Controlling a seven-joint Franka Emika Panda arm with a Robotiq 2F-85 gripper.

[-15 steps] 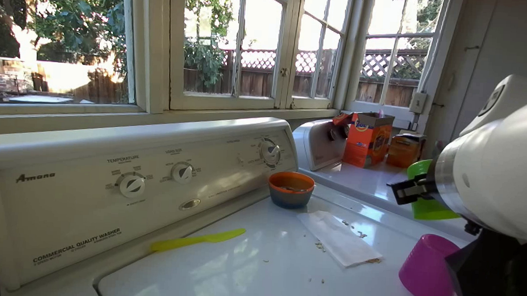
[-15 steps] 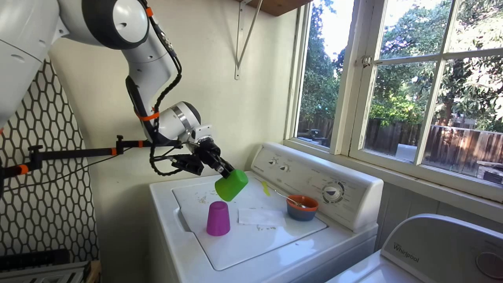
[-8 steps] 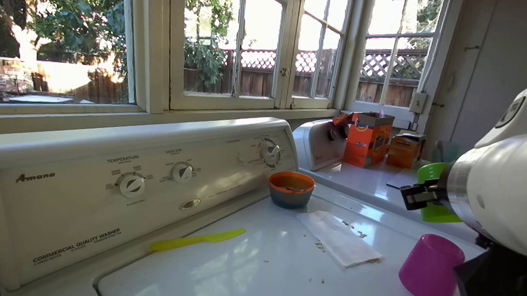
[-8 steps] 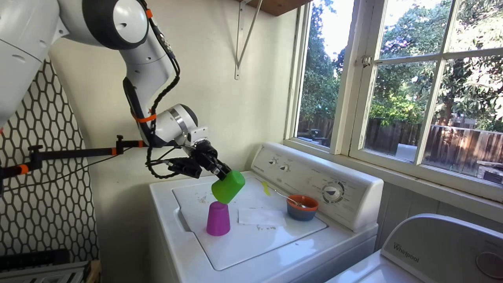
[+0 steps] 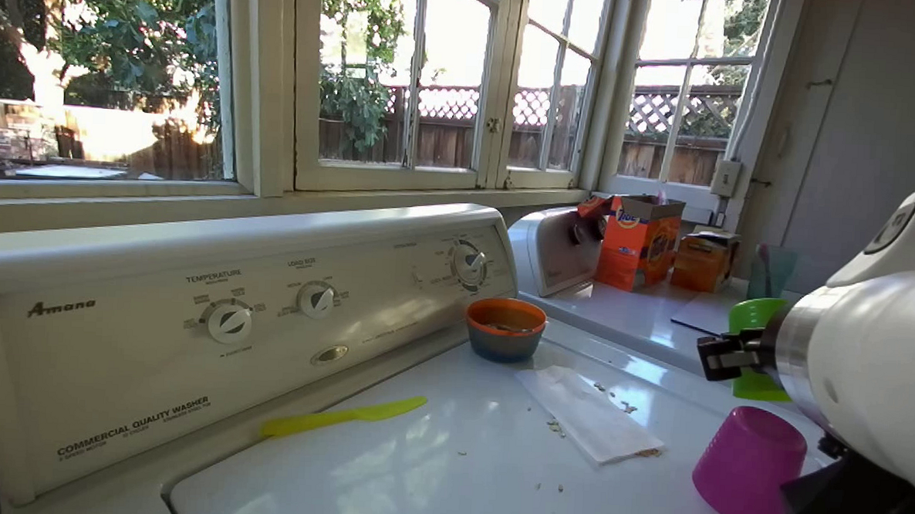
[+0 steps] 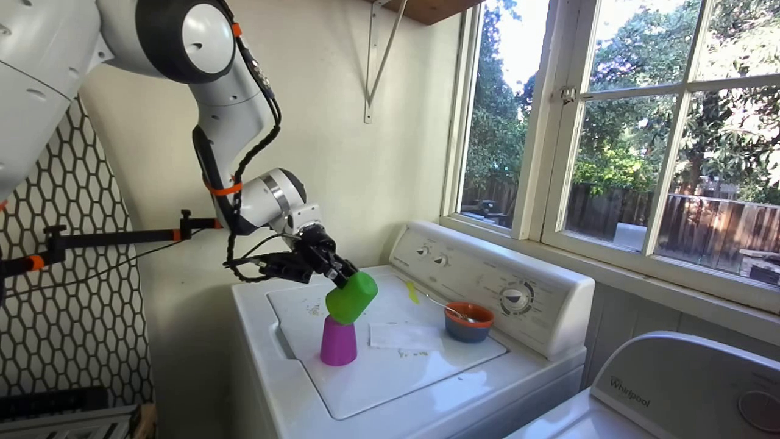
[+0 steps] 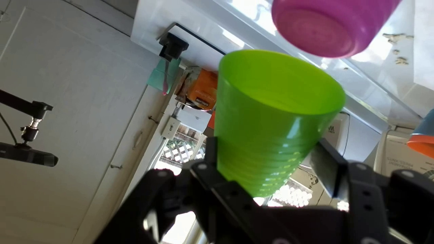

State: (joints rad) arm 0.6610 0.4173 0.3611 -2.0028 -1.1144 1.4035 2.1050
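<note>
The jaws of the black gripper point(image 7: 269, 157) are pinching the green cup point(image 6: 352, 297), with one finger pressed on each side of its wall, and in this way the cup is held in the air above the lid point(image 6: 378, 384) of the white washer point(image 6: 292, 390). It is clearly tilted, its mouth turned downward and its base standing higher. Just below it, the magenta cup point(image 6: 338, 346) stands upside down on the lid, with the narrow base on top. The two cups are very near to each other (in an exterior view their outlines overlap, yet the wrist view shows a narrow gap between them). Near the magenta cup there lies a flat white sheet point(image 5: 589, 417), and small crumbs point(image 5: 556, 429) are scattered around it. Farther along, close to the control panel point(image 5: 152, 344), is placed a blue-and-orange bowl point(image 5: 505, 342), and in it leans a thin utensil point(image 6: 443, 306), of which the handle reaches out over the rim. A yellow-green knife point(image 5: 342, 416) lies beside the same panel, well apart from both cups. On the neighbouring machine point(image 5: 625, 314) stand an orange Tide box point(image 5: 631, 249) and a smaller orange box point(image 5: 700, 264).
</note>
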